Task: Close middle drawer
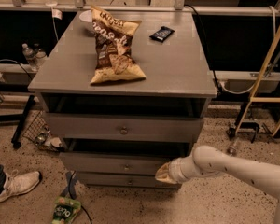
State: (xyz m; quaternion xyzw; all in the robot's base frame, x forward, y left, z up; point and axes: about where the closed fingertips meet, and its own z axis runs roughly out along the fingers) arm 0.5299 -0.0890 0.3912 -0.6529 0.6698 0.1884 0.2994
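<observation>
The middle drawer [116,164] is a wide grey drawer with a shallow flat front and a tiny central knob. It stands a little way out of the grey cabinet [177,73], with a dark strip of interior showing above its front. My gripper [161,173] is at the right end of that front panel, its tan tip against the panel. The fingers look shut and hold nothing. My white arm [233,168] reaches in from the lower right.
The taller top drawer [123,128] with a bigger knob also stands partly out. A chip bag [114,45] and a dark packet [162,33] lie on the cabinet top. A green packet [65,210], a shoe [16,185] and a wire basket [39,133] are on the floor at left. A yellow frame [266,73] stands at right.
</observation>
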